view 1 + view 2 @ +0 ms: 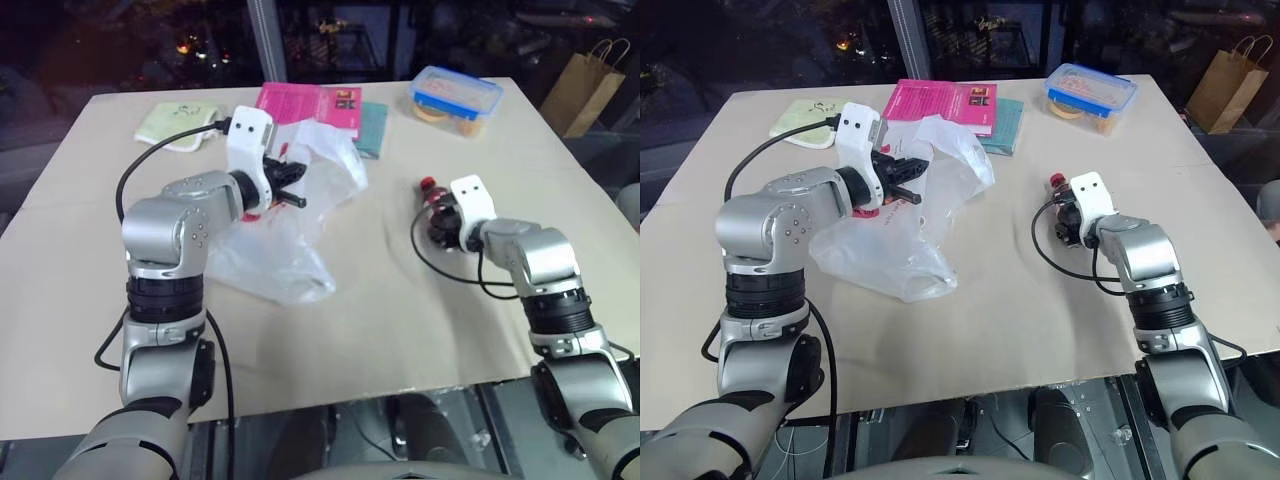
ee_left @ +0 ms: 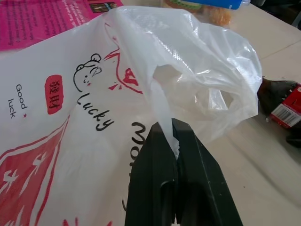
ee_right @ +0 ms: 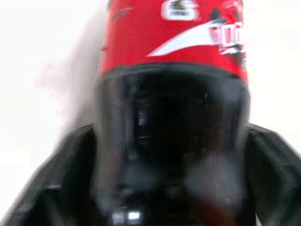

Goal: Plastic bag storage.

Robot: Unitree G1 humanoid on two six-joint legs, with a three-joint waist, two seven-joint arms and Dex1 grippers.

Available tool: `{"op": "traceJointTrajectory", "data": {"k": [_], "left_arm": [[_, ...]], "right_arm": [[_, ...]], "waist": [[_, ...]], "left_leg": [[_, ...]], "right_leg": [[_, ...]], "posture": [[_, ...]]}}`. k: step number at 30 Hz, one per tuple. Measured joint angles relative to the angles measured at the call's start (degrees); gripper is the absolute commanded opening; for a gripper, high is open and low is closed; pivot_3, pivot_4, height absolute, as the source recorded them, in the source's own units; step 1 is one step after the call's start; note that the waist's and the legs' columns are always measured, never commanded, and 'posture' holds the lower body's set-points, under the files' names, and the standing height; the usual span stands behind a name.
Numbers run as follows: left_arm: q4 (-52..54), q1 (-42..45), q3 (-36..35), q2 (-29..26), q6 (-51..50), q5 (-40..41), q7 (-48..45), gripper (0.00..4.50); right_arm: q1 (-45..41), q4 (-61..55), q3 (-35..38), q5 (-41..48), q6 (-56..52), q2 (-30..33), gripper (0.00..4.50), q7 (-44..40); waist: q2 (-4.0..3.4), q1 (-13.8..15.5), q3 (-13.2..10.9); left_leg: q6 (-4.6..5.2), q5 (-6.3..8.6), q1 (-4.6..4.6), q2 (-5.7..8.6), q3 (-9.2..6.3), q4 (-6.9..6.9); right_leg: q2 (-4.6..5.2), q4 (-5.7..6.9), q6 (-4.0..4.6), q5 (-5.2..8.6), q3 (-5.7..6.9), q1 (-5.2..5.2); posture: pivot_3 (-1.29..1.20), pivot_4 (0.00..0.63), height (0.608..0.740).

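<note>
The left claw (image 2: 176,155) is clamped on the crinkly translucent white plastic bag (image 1: 290,215), lifting its mouth open. The right claw (image 3: 164,155), spread wide, seems to grip a dark red-labelled cola bottle (image 3: 171,70) lying on the tabletop (image 1: 380,310), likely for loading.

On the table there is one plastic bag (image 1: 290,200), one cola bottle (image 3: 174,94), one lidded plastic food box (image 1: 455,98), one pink booklet (image 1: 308,105), one teal notebook (image 1: 373,128) and one pale green cloth (image 1: 180,122). One brown paper bag (image 1: 588,85) stands beyond the table.

My arms (image 1: 170,235) are silver metal with black ribbed joints. White housings sit behind my black fingers (image 2: 178,188). Black cables (image 1: 150,160) loop from them.
</note>
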State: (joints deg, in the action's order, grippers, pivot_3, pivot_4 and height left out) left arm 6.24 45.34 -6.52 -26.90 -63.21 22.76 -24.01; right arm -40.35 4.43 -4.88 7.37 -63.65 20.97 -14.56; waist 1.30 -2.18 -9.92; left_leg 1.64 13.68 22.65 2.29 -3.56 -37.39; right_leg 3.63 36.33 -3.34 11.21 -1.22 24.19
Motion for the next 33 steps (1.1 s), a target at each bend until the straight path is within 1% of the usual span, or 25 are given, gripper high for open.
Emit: {"op": "traceJointTrajectory", "data": {"k": [5,8,10,12,13,15,17,19,21,22,23,25,27,28,31,33], "left_arm": [[0.3,-0.3,0.0,-0.4,-0.1,0.0,0.1,0.00],[0.9,-0.4,-0.3,-0.6,-0.2,0.0,0.1,0.00],[1.0,-0.4,-0.5,-0.7,-0.4,0.1,0.1,0.00],[1.0,-0.2,-0.7,-0.7,-0.5,0.4,0.1,0.00],[0.9,-0.1,-0.7,-0.8,-0.6,0.6,-0.1,0.00],[0.5,0.6,-0.6,-1.5,-0.6,1.1,-1.1,0.00],[0.5,1.4,-0.4,-2.9,-0.6,1.7,-2.7,0.00],[0.6,1.9,-0.2,-4.0,-0.6,2.5,-4.5,0.00],[0.9,1.9,-0.2,-5.4,-0.8,4.1,-6.4,0.00],[1.0,1.9,-0.2,-5.5,-0.9,4.4,-6.8,0.00],[1.9,1.2,-0.3,-7.2,-1.3,5.3,-7.9,0.00],[3.8,1.1,-0.3,-8.8,-2.2,7.0,-9.8,0.00],[6.4,0.7,-0.4,-10.0,-2.6,8.6,-11.1,0.00],[7.2,0.3,-1.0,-10.4,-3.0,9.4,-11.3,0.00],[8.9,0.1,-2.0,-10.4,-4.1,11.2,-11.2,0.00],[10.4,-0.7,-2.5,-10.5,-5.0,12.3,-11.1,0.00]], "right_arm": [[1.2,-1.8,-0.2,-0.1,0.3,1.2,3.13,-1.3],[4.2,-7.2,-0.4,1.2,-0.2,3.3,3.13,-3.8],[6.3,-14.3,0.4,4.5,-2.4,5.2,3.13,-7.3],[7.2,-21.2,0.7,8.2,-3.7,7.5,3.13,-11.2],[7.6,-25.6,1.1,10.9,-4.8,8.6,3.13,-13.5],[7.4,-31.9,0.9,14.5,-6.9,9.3,3.13,-15.8],[5.8,-34.7,-1.0,16.5,-8.4,8.5,3.13,-16.5],[3.6,-34.8,-3.8,17.7,-9.0,6.7,3.13,-16.5],[-0.3,-32.3,-8.1,17.6,-8.6,3.8,3.13,-16.2],[-0.9,-31.4,-8.9,17.5,-8.4,3.3,3.13,-16.2],[-3.3,-27.5,-11.0,16.7,-7.2,1.4,3.13,-15.9],[-7.5,-18.4,-13.5,13.5,-3.4,-2.5,3.13,-14.4],[-10.2,-10.9,-15.2,10.8,1.1,-4.9,3.13,-13.8],[-12.1,-5.3,-16.2,9.3,4.2,-6.9,3.13,-13.8],[-15.2,5.0,-18.1,5.8,11.1,-10.8,3.13,-14.1],[-18.5,14.4,-18.9,3.7,17.2,-14.8,3.13,-15.0]], "waist": [[-0.03,0.1,0.0],[-0.06,0.3,0.0],[-0.08,0.4,-0.1],[-0.08,0.2,-0.1],[-0.08,0.1,-0.1],[-0.07,0.0,-0.1],[-0.07,-0.1,-0.1],[-0.07,-0.1,-0.1],[-0.06,-0.1,-0.1],[-0.06,0.0,-0.1],[-0.03,-0.1,-0.1],[-0.02,-0.2,-0.1],[-0.01,0.0,-0.1],[-0.02,-0.1,-0.1],[-0.01,-0.1,-0.1],[-0.01,-0.3,-0.1]], "left_leg": [[-0.01,0.00,0.06,0.01,-0.02,-0.01],[-0.05,-0.03,0.20,0.03,-0.05,0.05],[-0.21,-0.12,0.63,0.04,0.01,0.04],[-0.24,-0.14,1.24,0.05,0.03,-0.09],[-0.24,-0.15,1.33,0.05,0.09,-0.09],[-0.24,-0.15,1.32,0.01,0.10,-0.07],[-0.22,-0.14,1.24,0.01,0.17,-0.07],[-0.14,-0.09,1.19,0.03,0.19,-0.07],[-0.13,-0.09,1.16,0.03,0.15,-0.12],[-0.14,-0.10,1.16,0.02,0.14,-0.14],[-0.24,-0.16,1.15,0.03,0.15,-0.18],[-0.31,-0.20,1.15,0.02,0.18,-0.17],[-0.32,-0.20,1.18,0.02,0.13,-0.16],[-0.33,-0.21,1.18,0.02,0.15,-0.15],[-0.33,-0.21,1.20,0.04,0.15,-0.07],[-0.34,-0.21,1.20,0.04,0.17,-0.04]], "right_leg": [[0.01,0.07,0.00,0.00,-0.01,0.07],[0.02,0.07,0.02,0.01,0.00,0.18],[0.03,0.10,0.02,0.01,-0.08,0.65],[0.04,0.25,0.02,0.00,-0.11,1.28],[0.06,0.32,0.02,0.00,-0.17,1.45],[0.03,0.33,0.03,0.01,-0.18,1.47],[0.04,0.40,0.02,0.00,-0.23,1.45],[0.05,0.44,0.02,0.00,-0.23,1.43],[0.03,0.52,0.02,-0.01,-0.20,1.41],[0.03,0.52,0.02,-0.01,-0.19,1.41],[0.02,0.58,0.03,-0.01,-0.19,1.41],[0.00,0.56,0.10,-0.06,-0.22,1.44],[0.00,0.53,0.12,-0.06,-0.19,1.44],[0.00,0.50,0.11,-0.06,-0.21,1.44],[0.01,0.44,0.12,-0.06,-0.22,1.47],[0.00,0.42,0.12,-0.06,-0.25,1.49]], "posture": [[0.00,0.150,0.740],[0.00,0.150,0.740],[0.00,0.150,0.740],[0.00,0.150,0.740],[0.00,0.150,0.740],[0.00,0.150,0.740],[0.00,0.150,0.740],[0.00,0.150,0.740],[0.00,0.150,0.740],[0.00,0.150,0.740],[0.00,0.150,0.740],[0.00,0.150,0.740],[0.00,0.150,0.740],[0.00,0.150,0.740],[0.00,0.150,0.740],[0.00,0.150,0.740]]}}
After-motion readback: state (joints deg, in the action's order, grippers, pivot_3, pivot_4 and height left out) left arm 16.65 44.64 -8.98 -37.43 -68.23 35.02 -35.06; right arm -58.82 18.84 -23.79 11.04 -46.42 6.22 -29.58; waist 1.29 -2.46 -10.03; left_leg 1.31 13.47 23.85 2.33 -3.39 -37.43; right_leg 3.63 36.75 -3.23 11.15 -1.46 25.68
